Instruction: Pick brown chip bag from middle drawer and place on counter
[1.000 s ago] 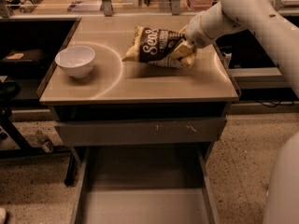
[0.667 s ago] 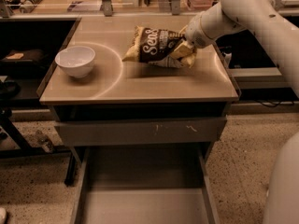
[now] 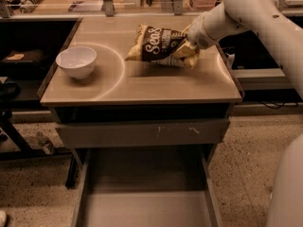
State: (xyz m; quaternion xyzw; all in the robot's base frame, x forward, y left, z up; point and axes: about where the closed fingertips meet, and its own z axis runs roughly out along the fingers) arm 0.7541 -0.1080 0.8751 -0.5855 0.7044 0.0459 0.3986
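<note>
The brown chip bag [image 3: 158, 45], dark brown with pale yellow ends and white lettering, lies tilted over the back right part of the beige counter [image 3: 142, 86]. My gripper [image 3: 190, 45] is at the bag's right end and opening; the white arm reaches in from the upper right. The bag's left end points toward the counter's middle, with a shadow under it. The middle drawer [image 3: 142, 205] stands pulled out below the counter, and its flat grey floor is bare.
A white bowl [image 3: 76, 61] stands on the counter's left side. A flat grey drawer front with small scratches [image 3: 142, 132] sits closed under the counter. Dark shelving stands to the left and right. A speckled floor surrounds the cabinet.
</note>
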